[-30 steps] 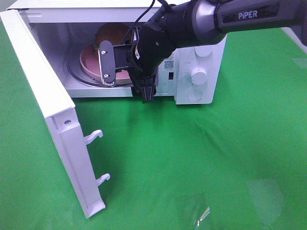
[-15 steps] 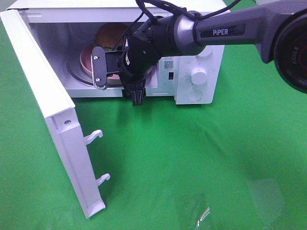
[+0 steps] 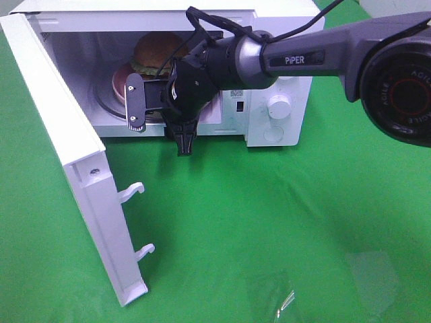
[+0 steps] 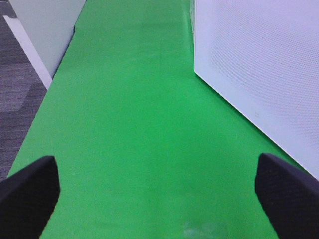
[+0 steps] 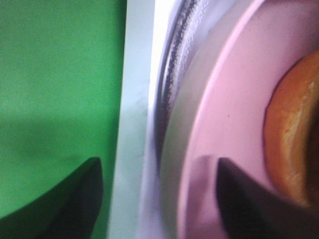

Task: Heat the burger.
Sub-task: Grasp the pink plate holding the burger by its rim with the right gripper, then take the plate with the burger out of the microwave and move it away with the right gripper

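The burger (image 3: pixel 156 50) sits on a pink plate (image 3: pixel 120 84) on the glass turntable inside the open microwave (image 3: pixel 283 67). My right gripper (image 3: pixel 159 120) hangs at the front of the cavity, just before the plate, jaws apart and gripping nothing. In the right wrist view its fingertips (image 5: pixel 157 169) straddle the microwave's sill and the plate (image 5: pixel 234 114) rim, with the burger (image 5: pixel 291 139) bun at the edge of the picture. My left gripper (image 4: pixel 157 184) is open over bare green cloth beside the microwave's side wall (image 4: pixel 259 64); the exterior high view does not show it.
The microwave door (image 3: pixel 60 134) stands swung wide open toward the front left, its latch hooks (image 3: pixel 132 191) sticking out. The control knob (image 3: pixel 279 105) is on the right panel. Green cloth (image 3: pixel 269 222) covers the table. Grey floor (image 4: pixel 17 94) lies beyond the cloth's edge.
My right gripper has moved left along the microwave opening, uncovering more of the burger, and its jaws have narrowed somewhat. The left gripper has not changed.
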You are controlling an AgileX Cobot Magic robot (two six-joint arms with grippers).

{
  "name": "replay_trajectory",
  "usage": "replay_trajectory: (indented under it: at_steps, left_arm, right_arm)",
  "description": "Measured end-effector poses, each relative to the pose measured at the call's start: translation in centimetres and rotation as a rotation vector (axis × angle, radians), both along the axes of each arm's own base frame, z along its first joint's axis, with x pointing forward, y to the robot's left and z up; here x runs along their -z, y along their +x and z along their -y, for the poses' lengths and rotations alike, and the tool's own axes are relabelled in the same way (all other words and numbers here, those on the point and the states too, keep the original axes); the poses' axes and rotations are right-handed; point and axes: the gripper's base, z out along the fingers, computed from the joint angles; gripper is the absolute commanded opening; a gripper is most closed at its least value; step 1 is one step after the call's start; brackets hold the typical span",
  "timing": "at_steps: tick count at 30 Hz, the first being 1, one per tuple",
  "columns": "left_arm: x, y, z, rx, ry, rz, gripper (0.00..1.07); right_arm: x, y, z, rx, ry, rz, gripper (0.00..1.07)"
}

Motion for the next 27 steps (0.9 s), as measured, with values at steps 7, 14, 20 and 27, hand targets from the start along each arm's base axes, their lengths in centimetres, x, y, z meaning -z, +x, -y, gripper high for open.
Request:
replay_trajectory:
  at_steps: [7, 14, 20, 27]
  left_arm:
    - [0.0, 0.0, 0.0, 0.0, 0.0, 0.0, 1.0]
    - [0.0, 0.0, 0.0, 0.0, 0.0, 0.0, 1.0]
    - [0.0, 0.0, 0.0, 0.0, 0.0, 0.0, 1.0]
    - [0.0, 0.0, 0.0, 0.0, 0.0, 0.0, 1.0]
  right_arm:
    - [0.0, -0.1, -0.1, 0.02, 0.024, -0.025, 0.03]
    - [-0.3, -0.2, -0.3, 0.022, 0.028, -0.027, 0.0]
    - [-0.8, -0.3, -0.1, 0.032, 0.02, -0.04, 0.0]
    - [-2.0, -1.0, 0.0, 0.023, -0.025, -0.074, 0.0]
